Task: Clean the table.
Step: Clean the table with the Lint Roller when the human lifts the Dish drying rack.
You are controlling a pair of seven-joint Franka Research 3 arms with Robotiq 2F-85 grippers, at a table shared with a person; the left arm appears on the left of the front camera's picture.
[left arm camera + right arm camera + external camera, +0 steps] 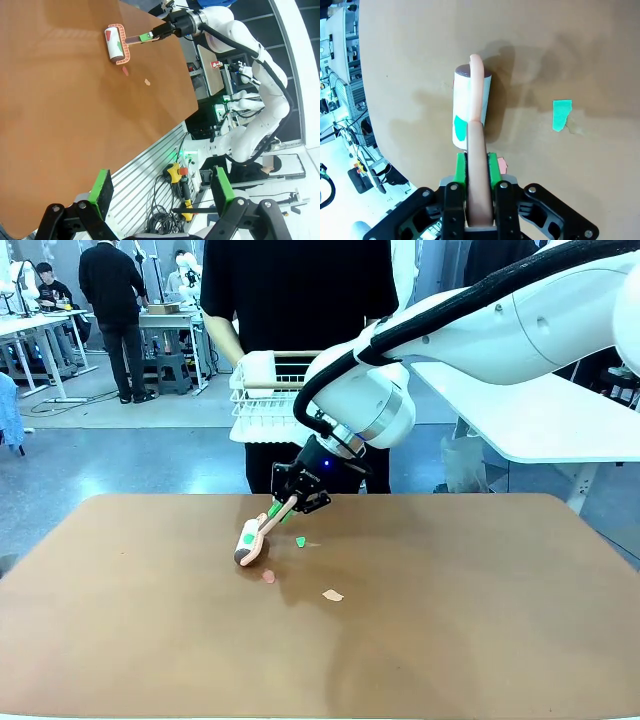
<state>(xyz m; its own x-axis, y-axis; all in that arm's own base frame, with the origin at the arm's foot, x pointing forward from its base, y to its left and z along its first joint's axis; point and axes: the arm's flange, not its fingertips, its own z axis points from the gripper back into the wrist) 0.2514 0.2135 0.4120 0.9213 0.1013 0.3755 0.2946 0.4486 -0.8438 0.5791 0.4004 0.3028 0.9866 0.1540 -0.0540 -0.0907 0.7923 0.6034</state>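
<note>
three paper scraps lie on the table (480,640) in your front view: a green scrap (300,540), a pink scrap (268,577) and a tan scrap (332,595). the right claw (290,502) is clenched on the handle of a roller (250,540), whose head rests on the table just left of the green scrap and just above the pink one. a person (300,300) stands at the far edge holding a white basket (262,400).

in your left wrist view, the left claw (162,192) is released, with nothing between its pads, off the table's near edge. the roller (115,45) lies far off on the brown top.

in your right wrist view, the green pads (461,167) squeeze the pink handle. the roller head (467,107) lies flat on the table with a green bit stuck to it. the green scrap (562,114) sits apart to its right.
</note>
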